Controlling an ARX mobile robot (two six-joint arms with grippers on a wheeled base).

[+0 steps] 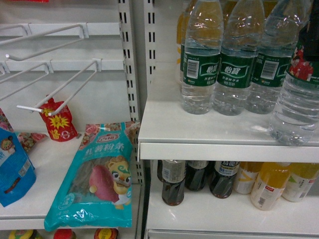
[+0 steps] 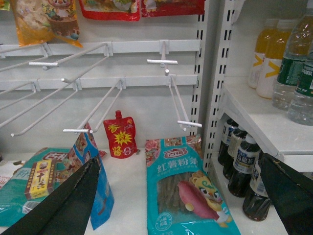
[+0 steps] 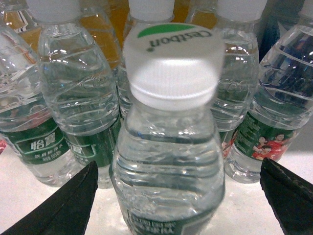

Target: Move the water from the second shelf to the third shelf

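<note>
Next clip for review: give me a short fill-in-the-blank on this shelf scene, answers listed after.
1. The right claw is open around a clear ribbed plastic water bottle whose cap is ____.
2. The water bottles' labels are dark ____.
3. The dark cola bottles stand on the shelf ____ the water.
4. The teal snack bag lies ____ of the shelf upright, seen from the head camera.

Answers: white; green; below; left

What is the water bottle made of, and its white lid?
The water bottle looks like thin clear plastic: see-through, shiny, with molded ribs. Its cap seems to be matte white plastic, with fine grip ridges round its side.
</note>
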